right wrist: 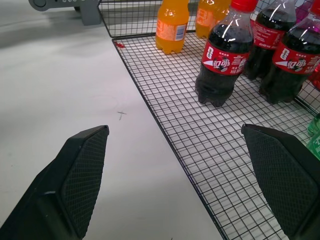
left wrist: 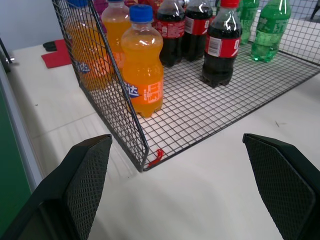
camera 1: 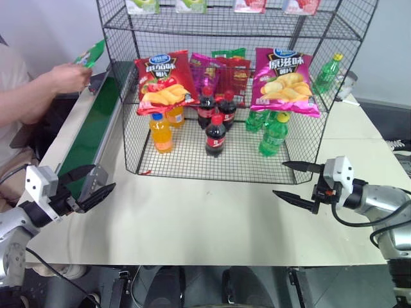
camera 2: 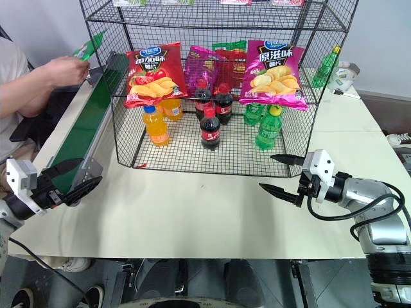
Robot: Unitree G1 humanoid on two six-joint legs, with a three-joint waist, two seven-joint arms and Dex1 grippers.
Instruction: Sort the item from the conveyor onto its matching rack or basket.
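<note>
Black-fingered left tool (camera 1: pixel 90 181) and right tool (camera 1: pixel 297 181) hover spread and empty over the white worktop (camera 1: pixel 212 224); beyond, a person's hand (camera 1: pixel 67 77) holds the green crisp bag (camera 1: pixel 91 54) above the conveyor (camera 1: pixel 96 122), beside the wire rack (camera 1: pixel 225 96)

A: Desk (camera 1: pixel 212 224), surface?
B: Pale, off-white; conveyor (camera 1: pixel 96 125), dark green belt in a silver-white frame, along its left edge; rack (camera 1: pixel 225 96), black wire mesh, tiered, standing at the middle and far side.

A: Rack floor, contents?
B: Orange soda bottles (camera 1: pixel 162 131) at left; cola bottles (camera 1: pixel 216 135) centre; green soda bottles (camera 1: pixel 275 135) at right; all upright; one more green bottle (camera 1: pixel 327 74) on the desk beyond the rack's right side.
</note>
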